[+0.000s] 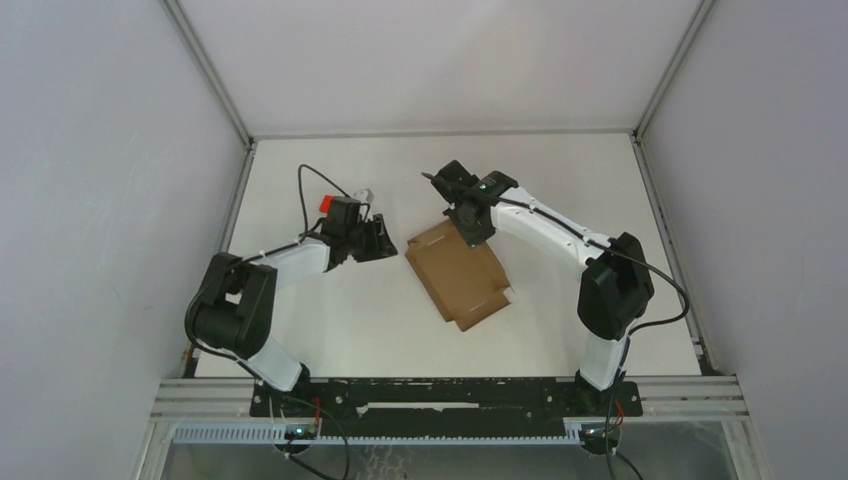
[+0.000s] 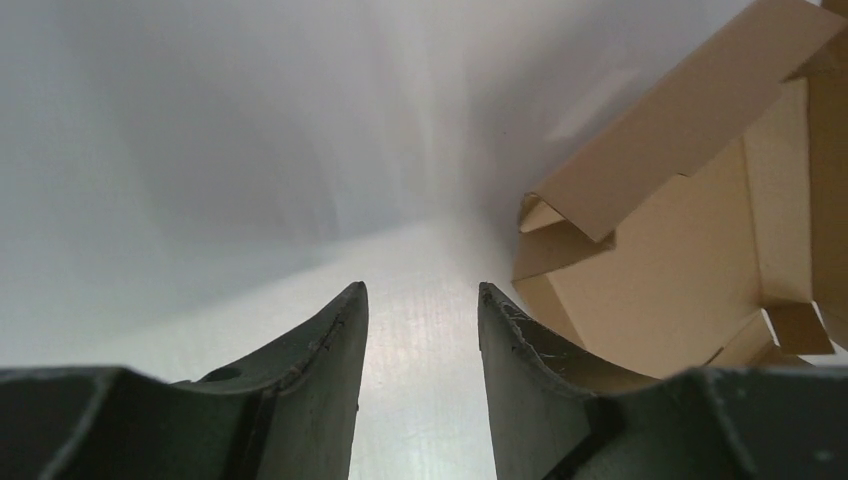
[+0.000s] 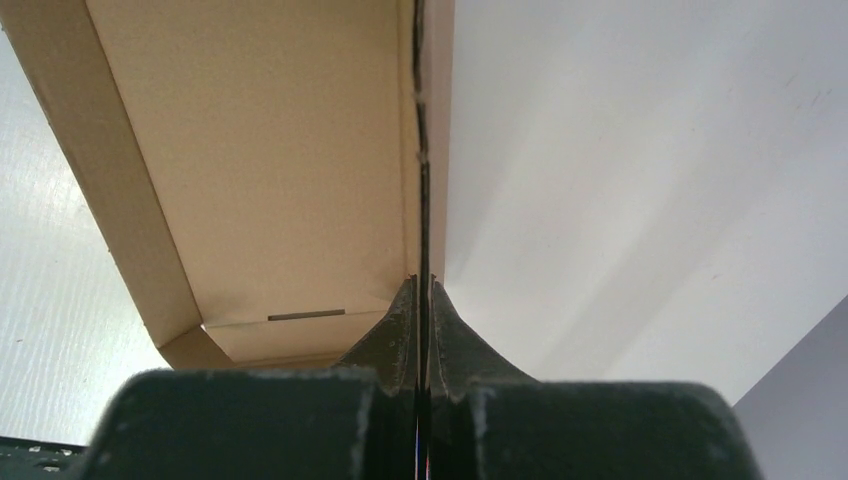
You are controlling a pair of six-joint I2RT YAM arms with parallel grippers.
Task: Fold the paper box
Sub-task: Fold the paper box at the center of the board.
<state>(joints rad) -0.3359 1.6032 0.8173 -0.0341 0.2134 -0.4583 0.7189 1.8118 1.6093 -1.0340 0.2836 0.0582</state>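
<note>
Item: paper box [image 1: 458,275]. Brown card, partly folded. It lies about mid-table [image 1: 560,170], askew to the table's edges, one short end toward the far edge and the other toward the near edge. At least one long side wall [image 2: 680,110] stands up. The end flaps look loose, and a small slit [image 3: 306,315] shows in the inner panel.

Item: my right gripper [image 1: 470,222]. Closed on the box at its far end. In my wrist view the fingers [image 3: 395,330] pinch a thin upright wall edge-on, with card running away from the tips. Nothing else is in the grip.

Item: my left gripper [image 1: 385,238]. Partly open and empty, with bare table showing between the fingers. It sits low, just beside the box's left side and apart from it, tips pointing across at bare table past the box's far left corner.

Step in hand, as I judge it: raising and tucking the walls, with the right pinch as the anchor. The task looks partway done.

Notes for doing it well:
- Keep the right pinch firm and low on the wall so the box cannot skate across the table when I push.
- Bring the left tips in under the loose corner flap rather than against the raised wall, which I expect would buckle.
- Fold along the scored crease and press slowly. Thin card springs back, so I should hold each fold before letting go.
- Watch that the tab meets its slit squarely. A skewed entry is likely to crumple it.
</note>
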